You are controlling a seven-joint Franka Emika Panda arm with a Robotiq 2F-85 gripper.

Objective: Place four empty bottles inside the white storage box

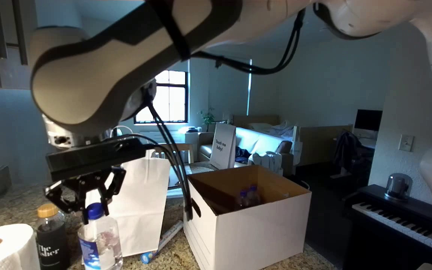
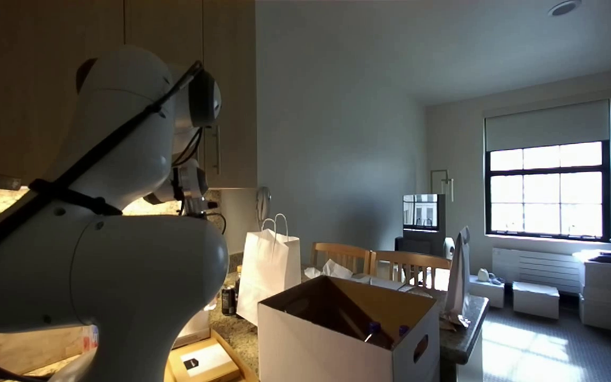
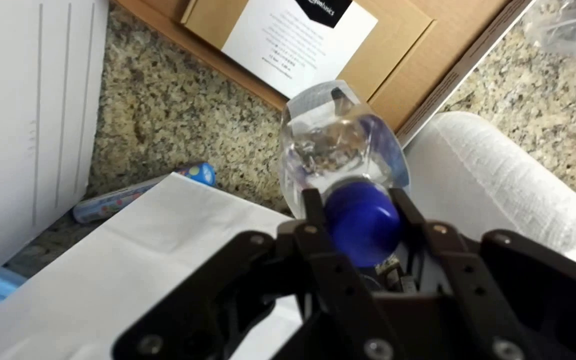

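Observation:
My gripper (image 1: 95, 216) is shut on the blue cap of a clear bottle (image 1: 105, 240), one finger on each side. The bottle's base is cut off in the exterior view, so I cannot tell whether it touches the counter. In the wrist view, the fingers (image 3: 357, 196) press the cap, and the clear bottle body (image 3: 335, 145) extends beyond it. The white storage box (image 1: 263, 236) stands open at the left, and it also shows in an exterior view (image 2: 326, 350). Two blue-capped bottles (image 1: 252, 197) are inside it, their caps (image 2: 373, 328) near one wall.
A white paper bag (image 1: 141, 213) stands between the gripper and the box. A dark jar with a wooden lid (image 1: 53, 240) and a white paper roll (image 1: 13, 247) are beside the held bottle. A patterned tube (image 1: 169, 236) and a shallow cardboard tray (image 3: 238, 65) lie on the counter.

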